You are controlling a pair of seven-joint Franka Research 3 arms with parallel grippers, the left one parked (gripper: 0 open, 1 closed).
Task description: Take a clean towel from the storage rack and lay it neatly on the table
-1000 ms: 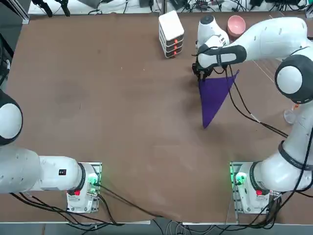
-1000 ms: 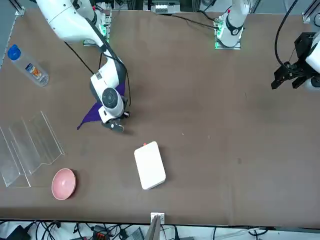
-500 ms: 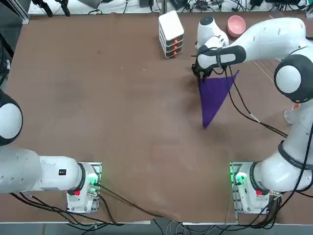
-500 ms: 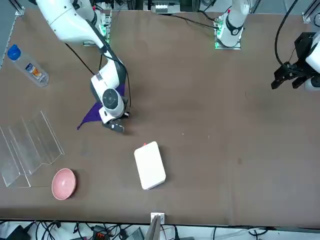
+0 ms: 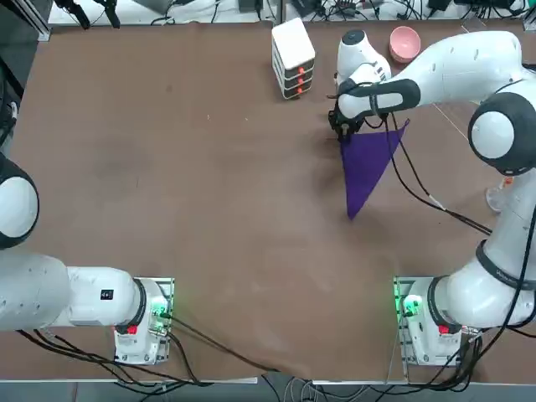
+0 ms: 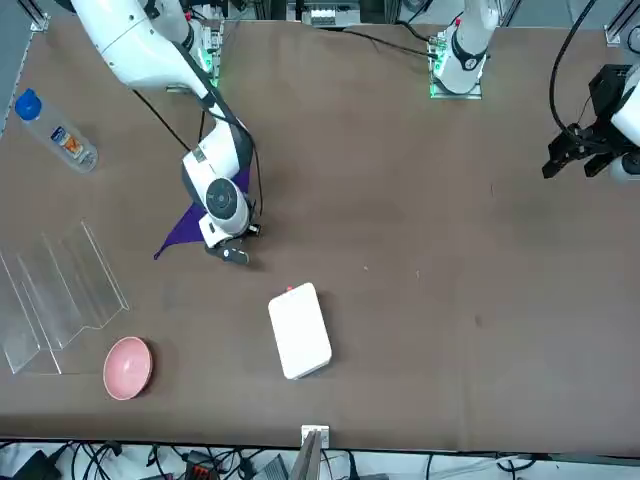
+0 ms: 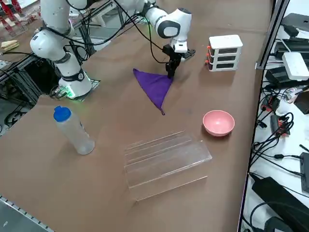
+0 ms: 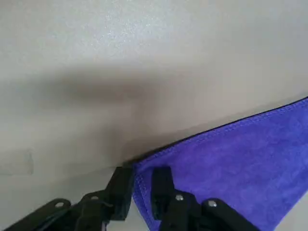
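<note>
The purple towel (image 5: 366, 163) lies on the brown table (image 5: 209, 167) folded into a long triangle, its narrow tip pointing toward the robot's base. My right gripper (image 5: 343, 130) is low over the towel's far corner. In the wrist view its two dark fingers (image 8: 162, 185) are pinched on the towel's (image 8: 231, 159) hemmed edge, just above the tabletop. The front view shows the towel (image 6: 185, 228) spreading out behind the gripper (image 6: 228, 250). The see-through storage rack (image 7: 164, 157) stands apart from the towel (image 7: 153, 87), with nothing in it.
A white stacked box (image 5: 293, 46) with orange marks sits just beyond the gripper. A pink bowl (image 5: 404, 42) is near the far right edge, close to the rack (image 6: 55, 290). A blue-capped bottle (image 7: 72, 130) stands on the right side. Black cables trail across the towel.
</note>
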